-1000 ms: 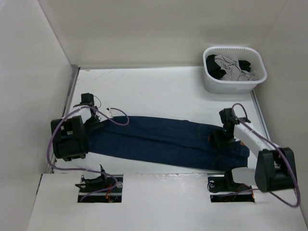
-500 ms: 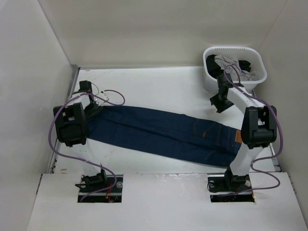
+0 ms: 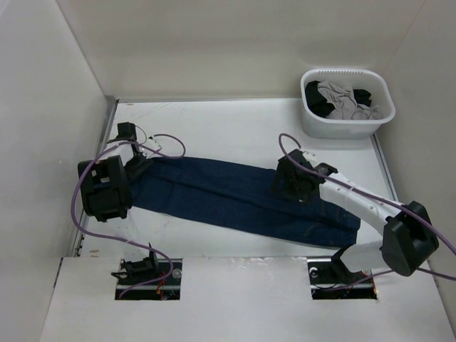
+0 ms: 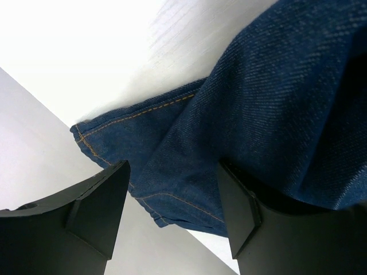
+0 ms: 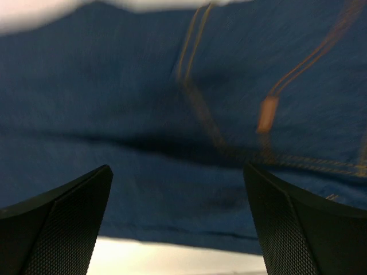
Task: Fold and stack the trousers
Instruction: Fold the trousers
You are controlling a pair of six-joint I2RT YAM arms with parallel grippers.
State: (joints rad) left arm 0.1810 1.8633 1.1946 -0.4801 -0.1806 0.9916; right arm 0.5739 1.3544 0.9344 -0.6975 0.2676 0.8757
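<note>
Right, the trousers (image 3: 235, 199) lie stretched flat across the surface (image 3: 235, 128), hems (image 4: 109, 143) left, waist right, seemingly halved lengthwise only. Your left tool (image 4: 172, 172) straddles the hems, partly open. Your right tool (image 5: 176, 168) hovers wide over the waist end. Crosswise folds and stacking remain, I'd say.

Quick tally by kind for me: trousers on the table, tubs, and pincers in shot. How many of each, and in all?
Jeans: 1
White tub: 1
Pincers: 2 (left pincer, right pincer)
Total: 4
Not counted: the grey and black clothes heaped in the tub, too tangled to tell apart.
</note>
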